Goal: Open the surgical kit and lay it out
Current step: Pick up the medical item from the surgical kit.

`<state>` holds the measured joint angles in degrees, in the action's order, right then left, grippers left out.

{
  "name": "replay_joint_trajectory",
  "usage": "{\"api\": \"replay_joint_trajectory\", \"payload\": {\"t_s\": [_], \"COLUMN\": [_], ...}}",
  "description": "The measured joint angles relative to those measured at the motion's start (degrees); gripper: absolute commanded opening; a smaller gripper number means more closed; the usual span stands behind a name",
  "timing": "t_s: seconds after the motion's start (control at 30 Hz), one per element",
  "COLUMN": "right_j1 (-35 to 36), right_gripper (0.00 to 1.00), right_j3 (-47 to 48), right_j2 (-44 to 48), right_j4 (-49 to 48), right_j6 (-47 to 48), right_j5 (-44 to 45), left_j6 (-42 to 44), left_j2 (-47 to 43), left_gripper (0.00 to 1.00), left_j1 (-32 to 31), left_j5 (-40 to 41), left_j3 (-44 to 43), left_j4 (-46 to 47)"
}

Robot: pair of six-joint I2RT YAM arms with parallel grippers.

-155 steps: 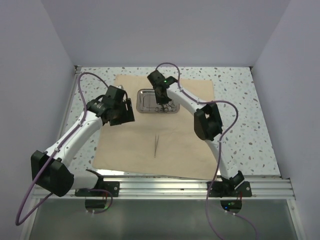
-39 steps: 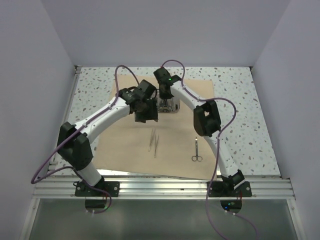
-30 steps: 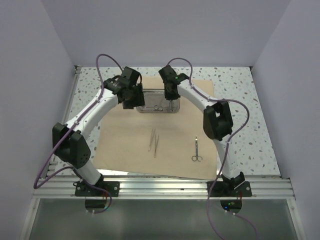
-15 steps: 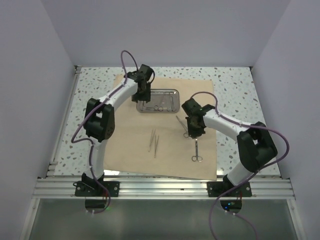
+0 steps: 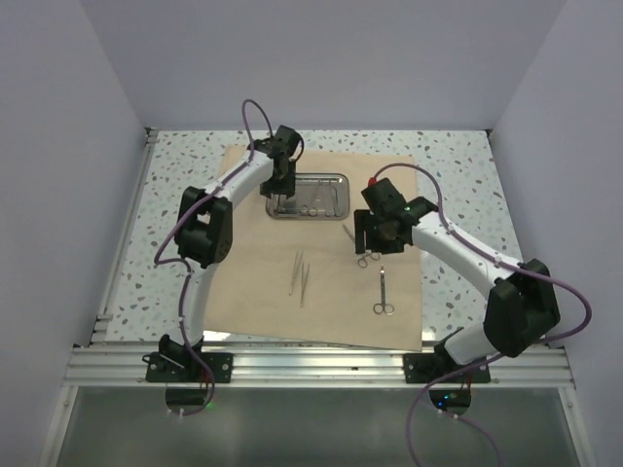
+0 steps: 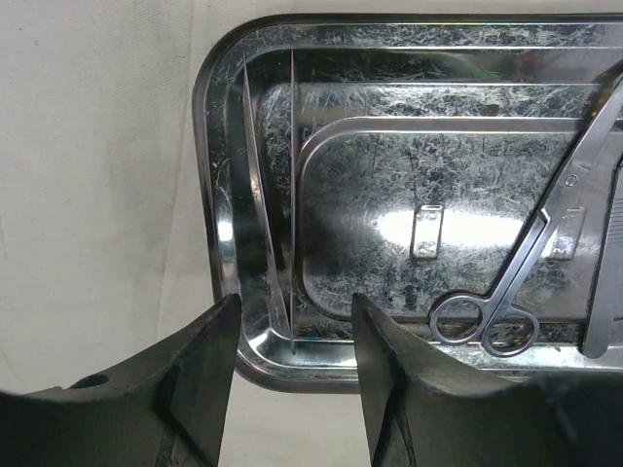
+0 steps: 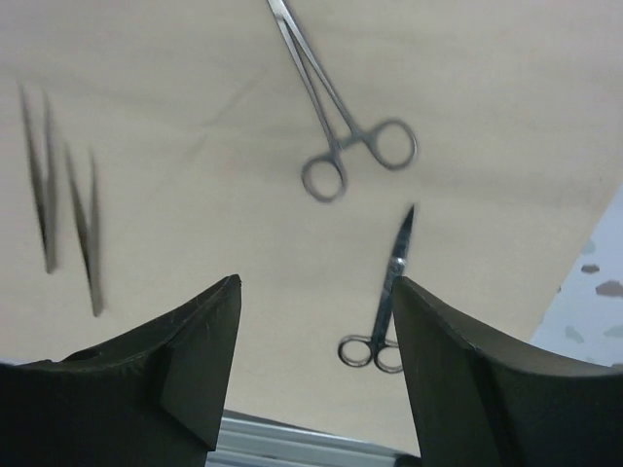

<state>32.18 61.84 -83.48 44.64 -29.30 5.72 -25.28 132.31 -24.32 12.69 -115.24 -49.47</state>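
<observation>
The tan cloth wrap (image 5: 243,292) lies spread flat on the table. At its far side sits the steel tray (image 5: 345,197), and my left gripper (image 5: 280,191) hangs open over its left end. In the left wrist view a pair of tweezers (image 6: 270,195) lies in the tray (image 6: 207,175), in line with the gap of my left gripper (image 6: 292,336), and ring-handled forceps (image 6: 540,248) lie to the right. My right gripper (image 5: 376,232) is open and empty above the cloth. Below it lie forceps (image 7: 336,112), scissors (image 7: 389,282) and two tweezers (image 7: 68,209).
Speckled tabletop (image 5: 467,204) surrounds the cloth. Grey walls close in the back and both sides. An aluminium rail (image 5: 311,365) with the arm bases runs along the near edge. Both arms trail purple cables.
My right gripper carried forceps from the tray to the cloth's right side and opened, leaving them beside the scissors. My left gripper came to the tray's left end and stays there.
</observation>
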Motion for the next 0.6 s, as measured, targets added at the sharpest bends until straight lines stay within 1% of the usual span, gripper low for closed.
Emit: {"api": "replay_joint_trajectory", "payload": {"t_s": [0.1, 0.23, 0.3, 0.47, 0.6], "right_j1": [0.0, 0.02, 0.02, 0.0, 0.02], "right_gripper": [0.65, 0.61, 0.57, 0.51, 0.47], "right_j3": [5.92, 11.69, 13.49, 19.56, 23.93], "right_j2": [-3.3, -11.91, -16.22, -26.53, -31.67], "right_j4": [-1.16, -3.67, -4.02, -4.09, -4.37], "right_j6": [0.87, 2.21, 2.89, 4.44, 5.14], "right_j5": [0.7, 1.25, 1.95, 3.87, 4.85], "left_j6": [-0.02, -0.02, -0.02, -0.02, -0.02], "left_j2": [-0.15, -1.31, -2.58, -6.93, -10.93], "left_gripper": [0.52, 0.52, 0.53, 0.53, 0.52], "left_j1": [0.0, 0.0, 0.02, 0.15, 0.31], "left_j5": [-0.28, -0.37, -0.44, -0.48, -0.48], "left_j3": [0.28, 1.68, 2.73, 5.18, 7.13], "left_j4": [0.15, 0.09, 0.07, -0.37, -0.59]}}
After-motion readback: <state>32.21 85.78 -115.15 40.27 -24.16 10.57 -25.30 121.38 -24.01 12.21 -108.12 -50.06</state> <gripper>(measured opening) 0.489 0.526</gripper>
